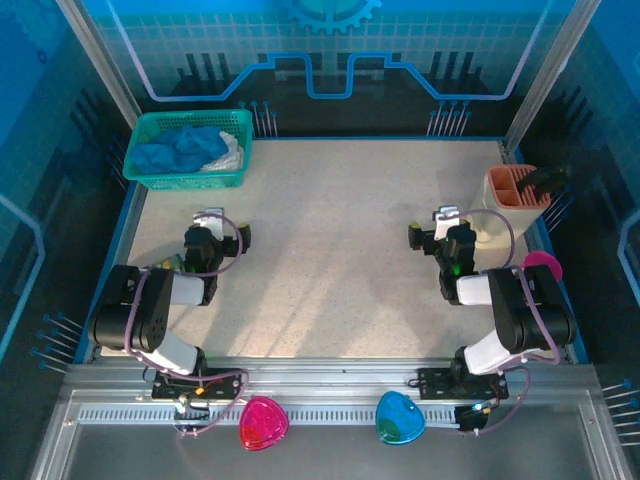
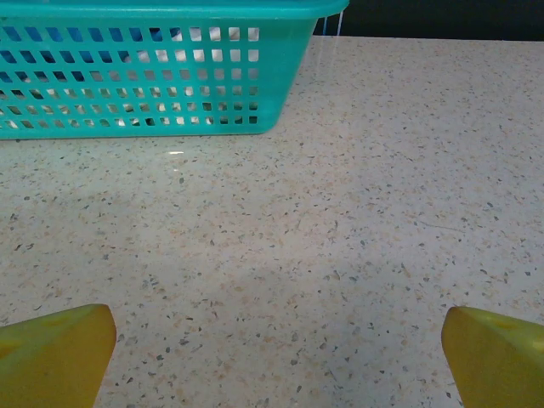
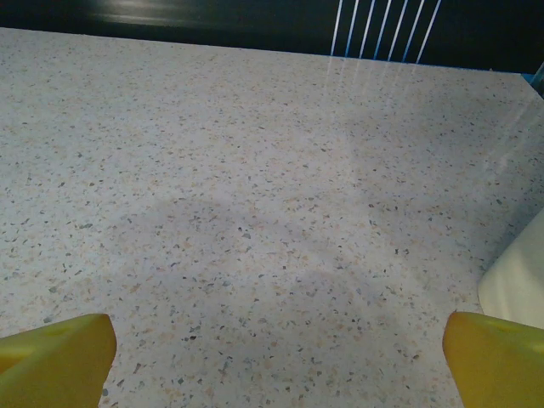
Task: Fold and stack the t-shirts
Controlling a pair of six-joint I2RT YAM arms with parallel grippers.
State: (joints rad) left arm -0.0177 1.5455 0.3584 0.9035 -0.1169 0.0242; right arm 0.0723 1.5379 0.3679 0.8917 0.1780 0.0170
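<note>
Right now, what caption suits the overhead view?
Left gripper and right gripper open above the speckled table; blue and white t-shirts crumpled in the green basket.

Count taken at the table [image 1: 330, 250], one in number. T-shirts: two — one teal-blue t-shirt [image 1: 178, 152], one white t-shirt [image 1: 231, 156]. One green mesh basket [image 1: 185, 181]. One orange divided holder [image 1: 516, 186]. One cream container [image 1: 490, 230]. Two robot arms, each with a single hand — left hand [image 1: 210, 220], right hand [image 1: 446, 220]. Teardrop plastic pieces: two, one pink piece [image 1: 263, 422] and one blue piece [image 1: 400, 418]. One pink disc [image 1: 545, 262].
</note>
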